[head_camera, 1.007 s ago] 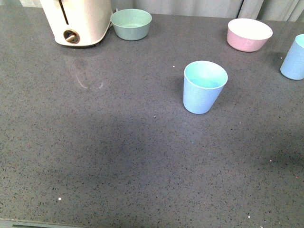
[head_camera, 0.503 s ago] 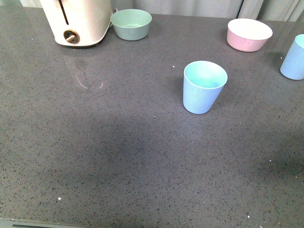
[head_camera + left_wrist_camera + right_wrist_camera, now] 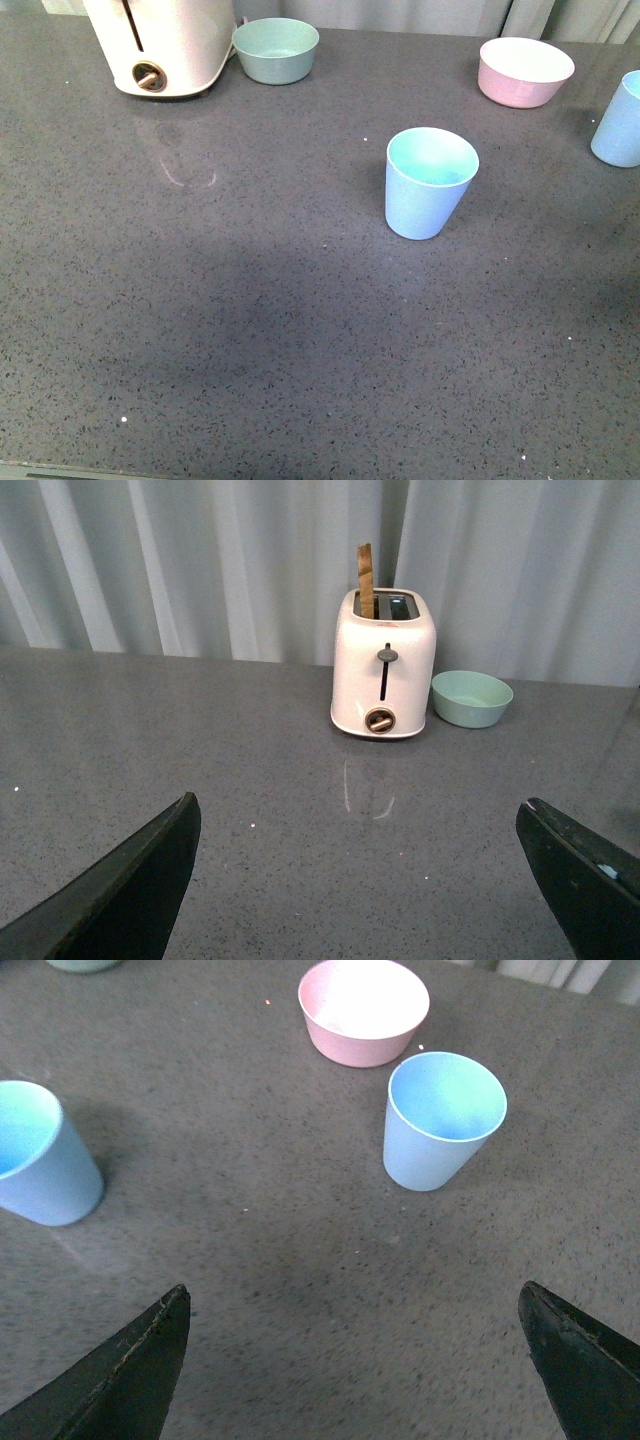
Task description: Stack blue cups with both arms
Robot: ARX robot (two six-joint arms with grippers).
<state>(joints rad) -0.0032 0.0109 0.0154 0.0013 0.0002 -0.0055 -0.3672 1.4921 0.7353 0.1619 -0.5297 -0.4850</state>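
One light blue cup [image 3: 429, 183] stands upright near the middle of the grey counter. It also shows in the right wrist view [image 3: 38, 1156]. The second blue cup [image 3: 620, 120] stands upright at the right edge of the front view and shows whole in the right wrist view [image 3: 441, 1120], beside the pink bowl. Neither arm shows in the front view. My right gripper [image 3: 355, 1305] is open and empty above bare counter, short of both cups. My left gripper [image 3: 358, 820] is open and empty, facing the toaster, with no cup in its view.
A cream toaster [image 3: 165, 45] with a slice standing in it [image 3: 366, 580] stands at the back left. A mint-green bowl [image 3: 276, 50] sits right of it. A pink bowl [image 3: 525, 72] sits at the back right, close behind the second cup [image 3: 364, 1010].
The shadow on the counter at the right of the front view has slid off toward the right edge. The cups and bowls have not moved.
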